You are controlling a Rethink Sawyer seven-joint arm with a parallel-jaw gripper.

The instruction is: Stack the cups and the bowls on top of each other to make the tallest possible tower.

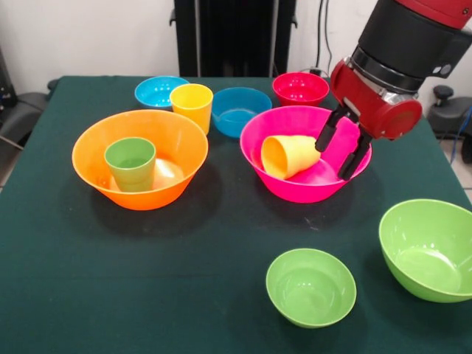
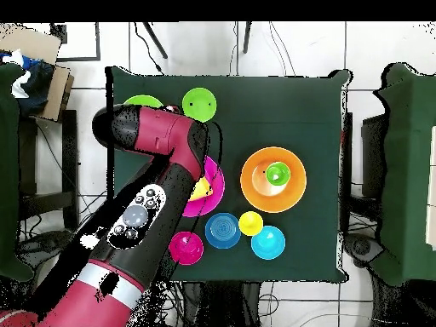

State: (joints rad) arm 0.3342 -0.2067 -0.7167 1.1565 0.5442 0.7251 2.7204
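No readable text, label, brand, number or sign is found in either view. The bowls and cups are seen as plain glossy plastic with nothing printed on them. The red and black arm casing carries no lettering that can be made out. The dark green worktop [image 1: 221,243] is unmarked. Items at the edges of the overhead view are too indistinct for any writing to be read.
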